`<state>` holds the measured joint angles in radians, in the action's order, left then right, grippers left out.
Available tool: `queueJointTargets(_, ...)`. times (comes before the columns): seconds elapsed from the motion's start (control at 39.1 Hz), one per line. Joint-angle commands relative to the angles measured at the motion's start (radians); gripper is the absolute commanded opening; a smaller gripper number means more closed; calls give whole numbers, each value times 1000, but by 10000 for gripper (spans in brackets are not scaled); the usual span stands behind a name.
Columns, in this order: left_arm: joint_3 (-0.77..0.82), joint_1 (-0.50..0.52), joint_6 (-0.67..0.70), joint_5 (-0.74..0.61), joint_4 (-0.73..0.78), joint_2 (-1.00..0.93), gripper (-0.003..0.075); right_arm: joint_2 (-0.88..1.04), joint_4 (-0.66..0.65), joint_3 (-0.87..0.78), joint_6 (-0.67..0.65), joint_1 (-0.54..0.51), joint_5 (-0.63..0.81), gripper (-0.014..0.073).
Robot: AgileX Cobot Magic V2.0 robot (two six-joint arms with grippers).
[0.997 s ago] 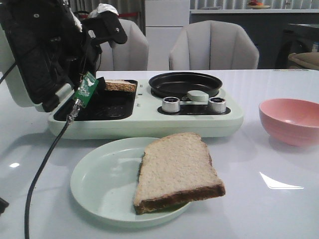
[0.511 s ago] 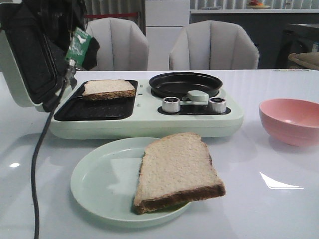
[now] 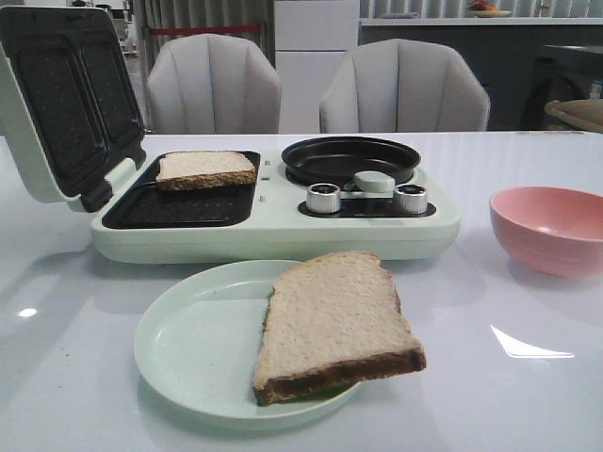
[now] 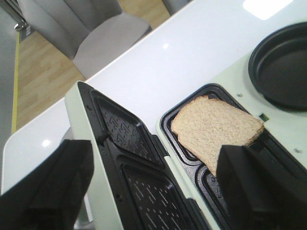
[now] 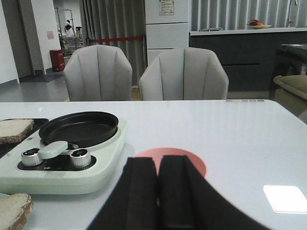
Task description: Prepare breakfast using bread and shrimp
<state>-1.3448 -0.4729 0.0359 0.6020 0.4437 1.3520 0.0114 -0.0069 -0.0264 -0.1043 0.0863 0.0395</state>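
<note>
One bread slice [image 3: 205,169] lies flat on the far half of the sandwich maker's black lower plate [image 3: 170,209]. It also shows as bread [image 4: 216,127] in the left wrist view. A second bread slice [image 3: 334,320] rests on the pale green plate [image 3: 188,348], overhanging its right rim. No shrimp shows in any view. My left gripper [image 4: 153,191] hangs open above the maker's hinge, holding nothing. My right gripper [image 5: 158,191] is shut and empty, well above the table just before the pink bowl [image 5: 192,160]. Neither gripper appears in the front view.
The pale green breakfast maker [image 3: 283,231] has its lid [image 3: 66,113] raised at the left. A black round pan [image 3: 350,158] and two knobs [image 3: 323,198] are on its right half. The pink bowl [image 3: 551,226] stands at the right, its inside partly visible. Two grey chairs [image 3: 403,89] stand behind the table.
My left arm, which was over the sandwich plate a second ago, has risen up and left out of the front view. The bread slice stays on the plate.
</note>
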Motion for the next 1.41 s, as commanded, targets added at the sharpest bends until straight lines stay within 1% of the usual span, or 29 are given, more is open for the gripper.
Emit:
queueJointTargets(0.0, 11, -7, -85, -43, -90, -123, 564, 20, -10, 16, 3, -6, 78, 153)
queueJointTargets(0.08, 58, -4, -123, -48, -168, -193, 564, 20, -10, 16, 3, -6, 78, 153)
queueJointTargets(0.18, 143, 28, -127, -72, -258, -285, 564, 20, -10, 16, 3, -6, 78, 153)
queueJointTargets(0.28, 238, 54, -132, -99, -314, -370, 564, 20, -10, 16, 3, -6, 78, 153)
queueJointTargets(0.33, 295, 54, -180, -118, -365, -417, 564, 20, -10, 16, 3, -6, 78, 153)
queueJointTargets(0.43, 396, 54, -328, -156, -504, -501, 564, 20, -10, 16, 3, -6, 78, 153)
queueJointTargets(0.49, 444, 54, -351, -163, -563, -544, 564, 20, -10, 16, 3, -6, 78, 153)
queueJointTargets(0.56, 496, 54, -342, -154, -568, -599, 564, 20, -10, 16, 3, -6, 78, 153)
queueJointTargets(0.69, 564, 54, -277, -139, -568, -691, 564, 20, -10, 16, 3, -6, 78, 153)
queueJointTargets(0.89, 673, 54, -275, -136, -568, -842, 564, 20, -10, 16, 3, -6, 78, 153)
queueJointTargets(1.07, 777, 54, -275, -162, -634, -976, 564, 20, -10, 16, 3, -6, 78, 153)
queueJointTargets(1.38, 917, 54, -275, -186, -681, -1206, 564, 20, -10, 16, 3, -6, 78, 153)
